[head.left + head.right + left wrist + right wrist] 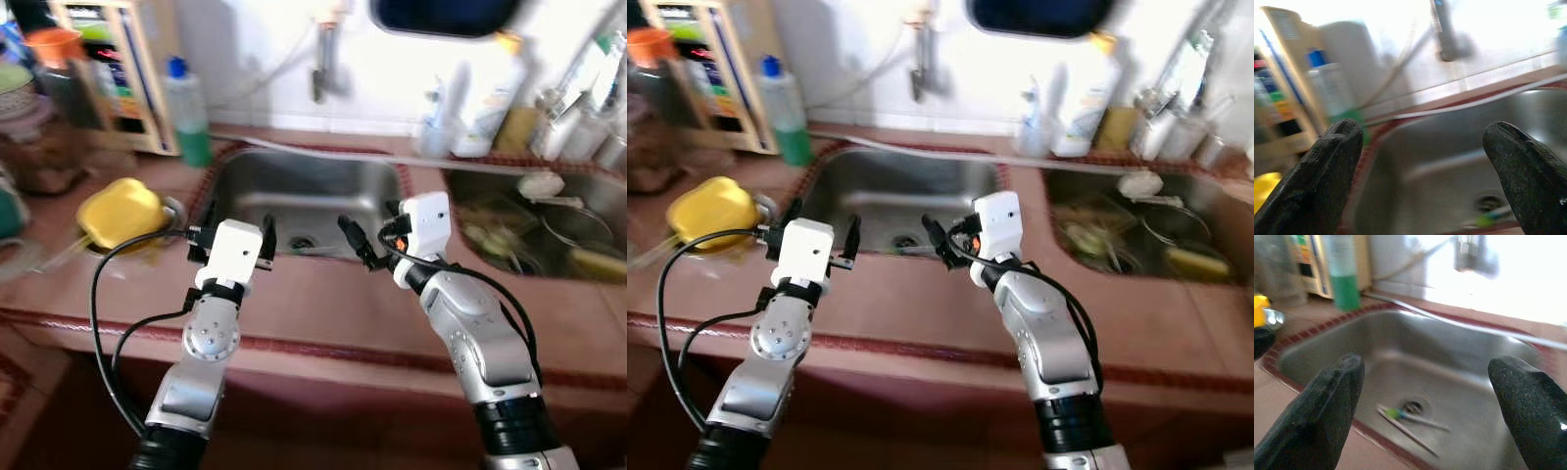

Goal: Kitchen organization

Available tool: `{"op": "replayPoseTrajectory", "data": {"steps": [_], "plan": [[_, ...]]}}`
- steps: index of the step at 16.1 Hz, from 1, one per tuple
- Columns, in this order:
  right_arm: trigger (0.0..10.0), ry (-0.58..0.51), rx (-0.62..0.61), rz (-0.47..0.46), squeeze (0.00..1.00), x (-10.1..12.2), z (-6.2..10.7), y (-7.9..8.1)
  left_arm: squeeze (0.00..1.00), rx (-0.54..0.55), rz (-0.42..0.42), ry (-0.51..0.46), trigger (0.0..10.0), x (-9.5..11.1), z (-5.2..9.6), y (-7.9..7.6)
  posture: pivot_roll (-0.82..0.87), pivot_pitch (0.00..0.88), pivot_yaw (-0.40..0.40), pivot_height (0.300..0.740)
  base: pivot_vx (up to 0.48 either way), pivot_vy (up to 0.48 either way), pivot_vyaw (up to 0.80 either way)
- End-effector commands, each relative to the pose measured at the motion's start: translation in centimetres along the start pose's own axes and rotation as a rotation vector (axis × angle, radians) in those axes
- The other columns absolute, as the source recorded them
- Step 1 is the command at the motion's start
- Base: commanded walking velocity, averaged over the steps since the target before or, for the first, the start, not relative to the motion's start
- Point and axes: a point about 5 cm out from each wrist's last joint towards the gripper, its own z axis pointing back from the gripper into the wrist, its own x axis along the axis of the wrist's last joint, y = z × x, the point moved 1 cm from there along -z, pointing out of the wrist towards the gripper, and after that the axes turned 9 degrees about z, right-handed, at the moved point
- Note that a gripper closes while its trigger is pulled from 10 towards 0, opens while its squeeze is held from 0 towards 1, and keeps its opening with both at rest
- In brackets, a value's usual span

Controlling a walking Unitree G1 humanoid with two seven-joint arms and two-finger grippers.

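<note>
In front of me is a reddish counter (323, 304) with two steel sinks set in it. The left sink (294, 191) is almost bare: near its drain (1413, 407) lie thin sticks (1405, 428), maybe chopsticks, and one has a green part. The picture is too blurred to tell more. The right sink (588, 196) is full of dishes and a pot. At the counter's left side is a yellow bowl (120, 211), upside down, and behind it a wooden rack (118, 73) and a bottle (186, 110) with green liquid and a blue cap. More bottles (490, 98) stand at the back by the wall, to the right of the tap (321, 69). My left gripper (233, 233) hangs over the front edge of the left sink, its fingers (1327, 171) spread wide, with nothing between them. My right gripper (355, 241) is just beside it, over the same edge, also spread and holding nothing, pointing to the drain.
</note>
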Motion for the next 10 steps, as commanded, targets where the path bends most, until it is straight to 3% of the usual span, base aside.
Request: {"op": "replayPoseTrajectory", "data": {"steps": [1, 6, 10], "plan": [[10.0, -0.011, -0.006, -0.004, 0.00, 0.4, 0.0, -0.2, 0.00, 0.007, -0.005, -0.017, 10.0, 0.3, 0.0, 0.0, -0.04, 0.002, 0.007, 0.740, 0.000, 0.000, 0.00], [10.0, -0.016, 0.015, -0.053, 0.00, 0.4, 0.1, 0.1, 0.00, 0.177, -0.050, -0.005, 10.0, 0.1, -0.3, 2.7, -0.04, 0.003, 0.011, 0.740, 0.000, 0.000, 0.00], [10.0, -0.028, 0.037, -0.063, 0.00, 0.7, 0.1, 0.4, 0.00, 0.204, -0.037, 0.006, 10.0, 0.0, -0.3, 3.1, -0.04, 0.006, 0.013, 0.740, 0.000, 0.000, 0.00]]}}
